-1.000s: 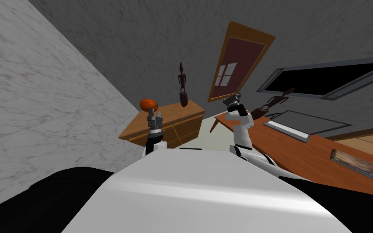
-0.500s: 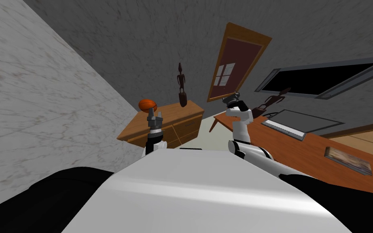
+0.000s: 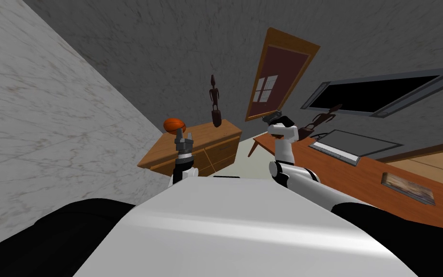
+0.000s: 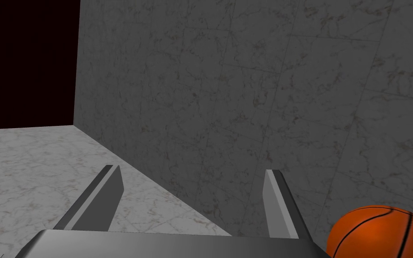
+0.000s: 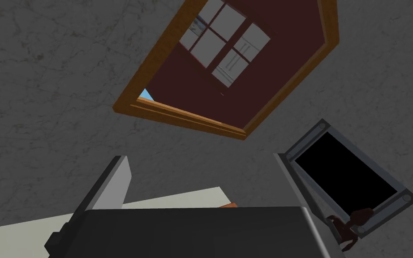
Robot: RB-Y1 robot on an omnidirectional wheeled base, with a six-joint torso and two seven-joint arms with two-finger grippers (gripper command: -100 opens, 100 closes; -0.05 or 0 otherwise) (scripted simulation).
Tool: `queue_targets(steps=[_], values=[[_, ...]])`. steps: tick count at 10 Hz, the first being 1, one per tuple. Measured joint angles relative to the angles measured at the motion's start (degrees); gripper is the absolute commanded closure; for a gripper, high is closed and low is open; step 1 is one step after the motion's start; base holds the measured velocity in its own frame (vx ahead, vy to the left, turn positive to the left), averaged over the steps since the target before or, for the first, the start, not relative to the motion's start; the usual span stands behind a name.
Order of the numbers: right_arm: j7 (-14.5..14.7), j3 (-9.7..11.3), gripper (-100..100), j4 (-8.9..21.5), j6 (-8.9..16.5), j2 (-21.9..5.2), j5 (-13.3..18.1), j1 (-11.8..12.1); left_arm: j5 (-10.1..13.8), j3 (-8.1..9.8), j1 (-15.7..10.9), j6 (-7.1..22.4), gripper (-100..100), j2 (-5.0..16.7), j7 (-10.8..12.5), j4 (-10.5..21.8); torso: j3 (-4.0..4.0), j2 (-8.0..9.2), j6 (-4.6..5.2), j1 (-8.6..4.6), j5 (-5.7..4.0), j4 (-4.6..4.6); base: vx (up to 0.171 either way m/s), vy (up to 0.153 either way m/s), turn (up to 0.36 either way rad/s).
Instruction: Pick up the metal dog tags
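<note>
Compared with a second ago, the right gripper (image 3: 272, 116) has been swung a bit left over the desk (image 3: 345, 173), fingers spread wide, nothing held. The left gripper (image 3: 184, 135) is parked near the basketball (image 3: 174, 125), also wide open and empty. Where the dog tags are can't be told.

Our view has swung a little. The flat book (image 3: 407, 187) on the wooden surface (image 3: 355, 180) now sits further left and higher in the lower right of the frame. Our right gripper (image 3: 270, 116) has drifted slightly left near frame centre, its forearm seemingly more upright.
</note>
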Motion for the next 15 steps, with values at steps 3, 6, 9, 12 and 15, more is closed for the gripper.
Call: queue_targets(steps=[3, 6, 9, 12, 15], values=[[-2.89, -0.74, -100, 3.18, 4.77, -0.09, -0.69, -3.63, 0.0, 0.0, 0.0, 0.0, 0, 0.0, 0.0, 0.0, 0.0, 0.0, 0.0, 0.0, 0.0, 0.0, 0.003, 0.0, -0.015], [-5.65, -1.35, -100, 6.86, 9.17, -0.35, -1.77, -7.06, 0.0, 0.0, 0.0, 0.0, 0, 0.0, 0.0, 0.0, 0.0, 0.0, 0.01, 0.01, 0.0, 0.0, 0.003, 0.001, -0.013], [-8.57, -1.92, -100, 10.17, 13.92, -0.07, -2.21, -10.59, 0.0, 0.0, 0.0, 0.0, 0, 0.0, 0.0, 0.0, -0.01, -0.01, 0.0, 0.02, 0.0, -0.01, 0.005, 0.002, -0.008], [-11.08, -2.4, -100, 14.47, 18.16, -0.28, -3.35, -14.21, 0.0, 0.0, 0.0, 0.0, 0, 0.0, 0.0, 0.0, -0.01, -0.01, 0.01, 0.02, 0.0, -0.01, 0.006, 0.003, -0.003], [-14.08, -2.77, -100, 17.7, 22.94, 0.22, -3.62, -17.58, 0.0, 0.0, 0.0, 0.0, 0, 0.0, 0.0, 0.0, -0.01, -0.01, 0.01, 0.02, 0.0, -0.01, 0.007, 0.003, 0.001]])
